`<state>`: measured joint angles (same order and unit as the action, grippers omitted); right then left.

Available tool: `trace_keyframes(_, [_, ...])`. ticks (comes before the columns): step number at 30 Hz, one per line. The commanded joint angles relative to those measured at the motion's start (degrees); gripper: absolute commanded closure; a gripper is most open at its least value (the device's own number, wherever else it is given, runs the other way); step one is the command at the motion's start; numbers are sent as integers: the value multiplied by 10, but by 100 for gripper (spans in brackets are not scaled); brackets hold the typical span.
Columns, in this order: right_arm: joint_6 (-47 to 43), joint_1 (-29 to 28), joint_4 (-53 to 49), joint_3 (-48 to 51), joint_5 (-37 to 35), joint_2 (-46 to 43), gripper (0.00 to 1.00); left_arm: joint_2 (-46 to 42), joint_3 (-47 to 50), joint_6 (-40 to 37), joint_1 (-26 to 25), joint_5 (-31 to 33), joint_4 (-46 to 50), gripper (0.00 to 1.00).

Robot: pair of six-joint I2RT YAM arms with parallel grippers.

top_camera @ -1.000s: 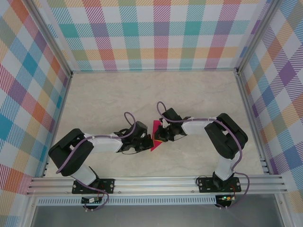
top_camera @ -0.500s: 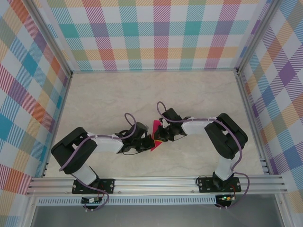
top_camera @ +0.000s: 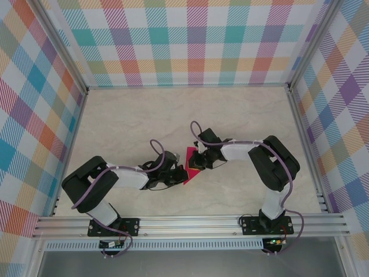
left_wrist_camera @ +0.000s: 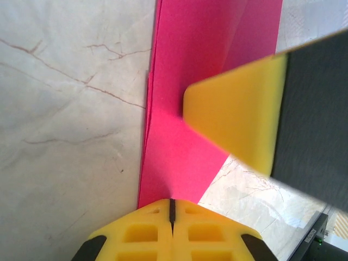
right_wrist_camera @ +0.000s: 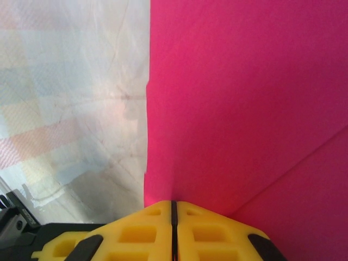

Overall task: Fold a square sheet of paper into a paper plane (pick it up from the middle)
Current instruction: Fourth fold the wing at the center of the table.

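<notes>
The paper (top_camera: 189, 156) is not a flat square. It shows as a narrow, pointed shape with stacked layers, so I judge the early folds done, with the wing creases and final shaping left to do. It sits just toward 6 o'clock from the middle of the counter (top_camera: 127, 121), held between both arms. The left fingers (top_camera: 180, 173) press down on it at its 7 o'clock, pressed together on its edge. The right fingers (top_camera: 196, 164) pinch it from its 3 o'clock, clamped almost shut. Whether its lower edge touches the counter I cannot tell.

The paper is thin, matte and vivid magenta-pink, with crisp straight edges, offset layers along one side and one sharp diagonal crease. The fingers are yellow and moulded with hollow cells. The counter is pale and smooth, a marble pattern with fine brown veins.
</notes>
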<state>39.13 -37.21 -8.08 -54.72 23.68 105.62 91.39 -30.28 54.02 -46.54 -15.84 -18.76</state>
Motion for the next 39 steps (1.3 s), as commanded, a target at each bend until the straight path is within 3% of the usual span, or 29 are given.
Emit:
trace_keyframes(1, [-37,34,-2,-15,-25,21,91,27,38,13,-5,4,82,100])
trace_keyframes(20, [-106,149,-27,-106,-28,71,90,21,38,15,-5,-1,93,100])
trace_keyframes(27, [-67,149,14,-56,5,-20,84,-7,2,3,-5,-7,99,99])
trace_keyframes(30, [-32,149,30,-3,10,-72,70,-31,-32,-10,-5,-7,108,92])
trace_keyframes(33, [11,147,44,45,20,-109,58,-59,-66,-25,-5,15,142,77])
trace_keyframes(39, [81,112,71,91,42,-136,46,-122,-110,-54,3,163,281,51])
